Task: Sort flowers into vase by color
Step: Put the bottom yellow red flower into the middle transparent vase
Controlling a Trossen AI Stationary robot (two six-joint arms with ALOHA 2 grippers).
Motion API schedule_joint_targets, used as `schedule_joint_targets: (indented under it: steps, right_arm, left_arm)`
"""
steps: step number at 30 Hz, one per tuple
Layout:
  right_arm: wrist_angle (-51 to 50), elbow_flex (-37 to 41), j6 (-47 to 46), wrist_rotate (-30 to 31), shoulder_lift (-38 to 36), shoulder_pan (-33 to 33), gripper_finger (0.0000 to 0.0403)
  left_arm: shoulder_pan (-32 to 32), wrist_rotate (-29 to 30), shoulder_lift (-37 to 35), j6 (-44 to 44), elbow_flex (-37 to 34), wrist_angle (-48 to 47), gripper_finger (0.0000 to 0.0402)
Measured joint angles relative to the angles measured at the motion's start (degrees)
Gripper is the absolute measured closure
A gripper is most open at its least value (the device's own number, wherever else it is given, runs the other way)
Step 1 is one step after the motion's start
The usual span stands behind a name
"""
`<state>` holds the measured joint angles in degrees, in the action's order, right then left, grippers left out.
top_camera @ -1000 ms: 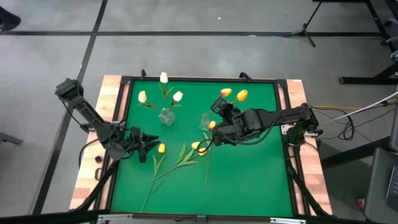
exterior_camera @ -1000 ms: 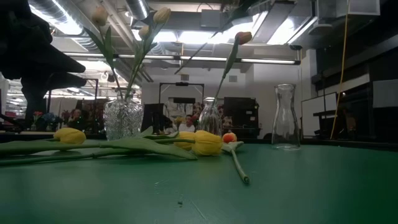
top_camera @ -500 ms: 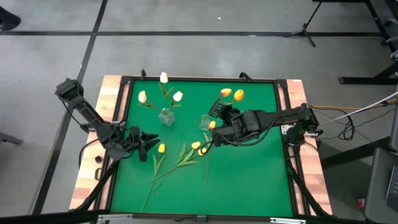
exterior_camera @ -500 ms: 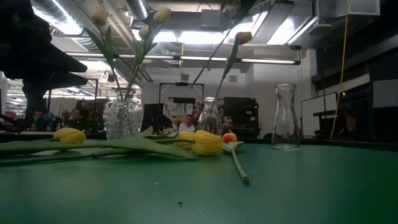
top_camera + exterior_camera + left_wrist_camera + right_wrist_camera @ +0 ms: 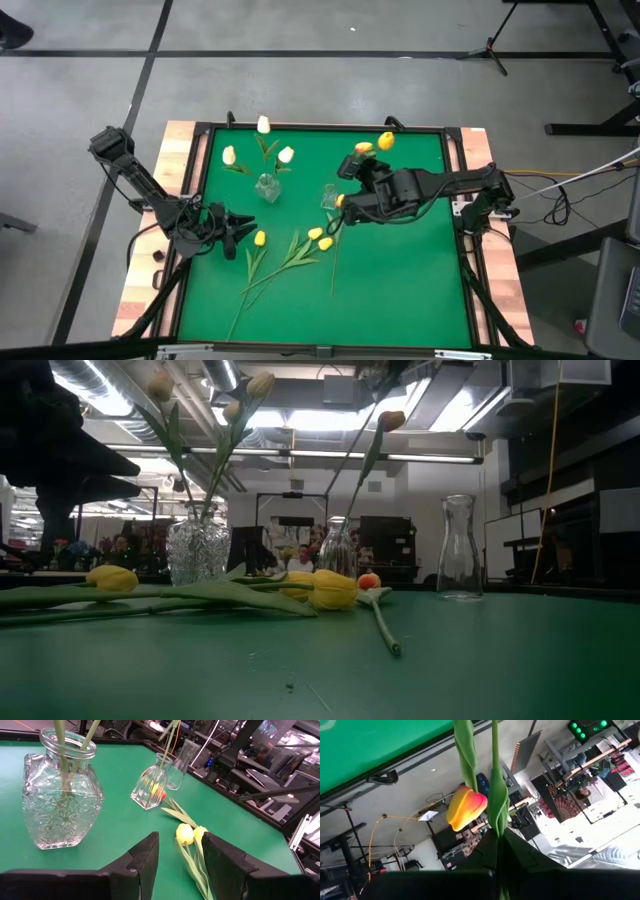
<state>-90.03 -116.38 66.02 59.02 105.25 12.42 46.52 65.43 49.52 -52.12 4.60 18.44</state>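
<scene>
Three glass vessels stand on the green table (image 5: 400,280): a cut-glass vase (image 5: 267,187) toward the left, a smaller vase (image 5: 330,196) near the middle, and, seen from table height, a plain empty carafe (image 5: 458,548) off to the right. Inside the cut-glass vase are three white tulips (image 5: 264,125), their heads spread above it in the overhead view. One orange-yellow tulip (image 5: 390,420) leans out of the smaller vase, its stem rising from the neck. Loose on the cloth I count three yellow tulips (image 5: 259,238) lying flat in front of the vases, stems trailing toward the near edge, and a small orange-red bud (image 5: 369,581) just beside them; whether further blooms hide under the right arm I cannot tell. Held aloft is one more, a yellow tulip (image 5: 385,141) whose stem runs straight into the right gripper (image 5: 352,172), which is pinched tight on it over the smaller vase; the wrist view shows stem and leaf rising out of the closed fingers, next to the orange-yellow head. Away at the left edge the left gripper (image 5: 242,224) sits low over the cloth with its fingers (image 5: 142,857) spread and nothing between them, the nearest loose yellow tulip lying just ahead of its tips
</scene>
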Motion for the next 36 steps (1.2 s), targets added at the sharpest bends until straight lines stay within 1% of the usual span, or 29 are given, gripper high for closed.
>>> schedule_joint_targets:
  steps: [8, 11, 16, 21, 26, 30, 36]
  right_arm:
    - [0.0, 0.0, -1.7, -1.2, 0.0, -0.1, 0.0391]
    - [0.1, 0.1, -1.7, -3.3, 0.0, 0.3, 0.0391]
    - [0.1, 4.4, -2.6, -3.8, -0.5, 0.4, 0.0391]
    - [0.0, 8.6, -2.5, -1.8, -2.2, 0.3, 0.0391]
    - [0.0, 9.1, -2.4, 0.9, -3.2, 0.3, 0.0391]
    - [0.0, 9.1, -2.5, 0.1, -4.6, 0.3, 0.0391]
    - [0.0, 9.1, -2.4, -0.1, -4.8, 0.4, 0.0391]
  left_arm:
    - [0.0, 0.0, 0.0, 0.0, 0.0, 0.0, 0.0254]
    - [0.0, 0.0, 0.0, 0.1, 0.0, 0.0, 0.0254]
    - [0.0, 0.0, 0.0, 0.2, 0.0, 0.0, 0.0254]
    - [0.0, 0.7, 0.0, 0.2, 0.0, 0.0, 0.0254]
    - [0.0, 1.3, 0.0, 0.2, 0.0, 0.0, 0.0254]
    - [0.0, 1.4, 0.0, 0.1, 0.0, 0.0, 0.0254]
    - [0.0, 1.4, 0.0, 0.0, 0.0, 0.0, 0.0254]
